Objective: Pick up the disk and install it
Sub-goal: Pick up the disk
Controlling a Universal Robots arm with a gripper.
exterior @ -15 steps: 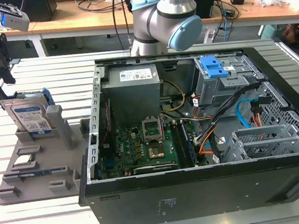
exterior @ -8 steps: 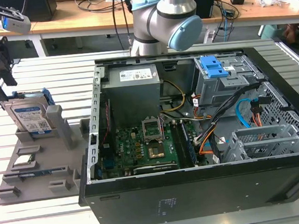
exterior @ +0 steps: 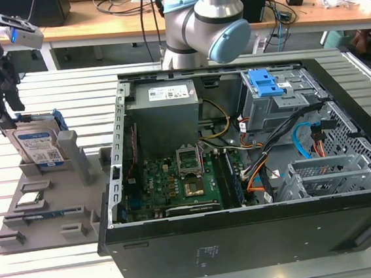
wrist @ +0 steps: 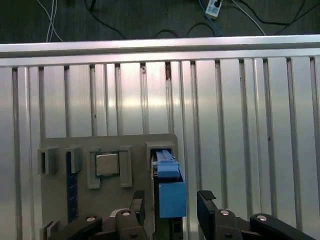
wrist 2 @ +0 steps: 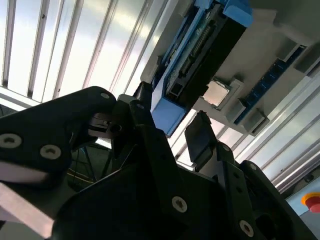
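my tool [wrist: 171, 200] hangs open astride the upright disk [wrist: 167, 172], where closing off-centre could jam it in its holder [wrist: 132, 143].

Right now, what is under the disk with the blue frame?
The disk stands on edge in a slot of the grey holder, which lies on the slatted metal table. Its bottom edge is sunk in the slot, so what it rests on is hidden.

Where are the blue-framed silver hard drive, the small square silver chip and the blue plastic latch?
Blue-framed silver hard drive [exterior: 40, 150]: exterior view, its label.
Small square silver chip [wrist: 107, 164]: first wrist view, top face.
Blue plastic latch [exterior: 264, 83]: exterior view, its middle.
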